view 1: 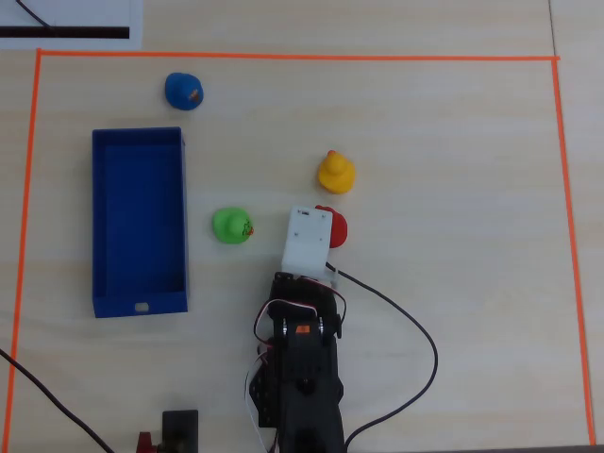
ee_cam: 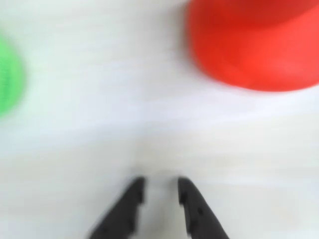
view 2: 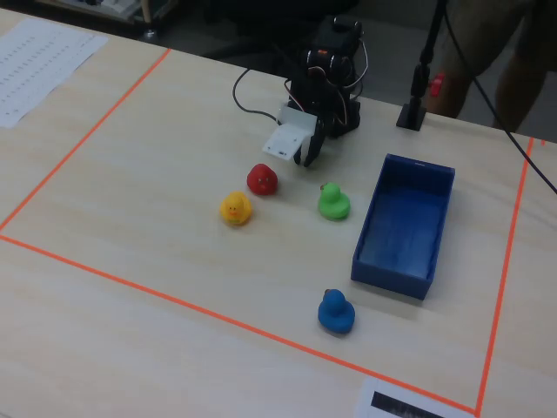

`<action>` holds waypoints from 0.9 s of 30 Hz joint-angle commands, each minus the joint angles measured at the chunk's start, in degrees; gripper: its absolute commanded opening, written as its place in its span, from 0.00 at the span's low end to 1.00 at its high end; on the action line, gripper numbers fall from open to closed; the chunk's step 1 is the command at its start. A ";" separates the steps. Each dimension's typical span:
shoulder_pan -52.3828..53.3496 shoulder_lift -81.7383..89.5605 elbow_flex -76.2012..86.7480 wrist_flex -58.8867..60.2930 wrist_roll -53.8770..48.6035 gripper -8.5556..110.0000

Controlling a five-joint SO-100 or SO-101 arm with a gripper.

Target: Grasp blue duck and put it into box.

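Note:
The blue duck (view 1: 183, 91) stands at the far left of the overhead view, just beyond the box's far short wall, and near the front in the fixed view (view 2: 335, 312). The box (view 1: 113, 304) is a long dark-blue open tray, and it is empty (view 2: 392, 274). My gripper (ee_cam: 160, 186) hangs low over bare table between the green duck and the red duck, far from the blue duck. Its jaws stand a little apart with nothing between them. In the fixed view the gripper (view 2: 306, 155) points down in front of the arm base.
A green duck (view 1: 232, 226) stands beside the box. A red duck (view 1: 336, 226) is half hidden under the white wrist camera housing (view 1: 309, 241). A yellow duck (view 1: 336, 173) stands beyond it. Orange tape (view 1: 283, 57) frames the work area. A black cable (view 1: 415, 330) trails right.

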State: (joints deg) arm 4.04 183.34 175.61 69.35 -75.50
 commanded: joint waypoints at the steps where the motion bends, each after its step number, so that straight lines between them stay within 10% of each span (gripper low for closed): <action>1: 2.37 -31.11 -29.62 -9.84 0.09 0.24; 14: -9.14 -102.13 -113.99 3.87 13.80 0.31; 27: -19.07 -135.62 -147.83 2.11 19.78 0.33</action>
State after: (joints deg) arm -13.62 50.71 35.33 73.56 -56.69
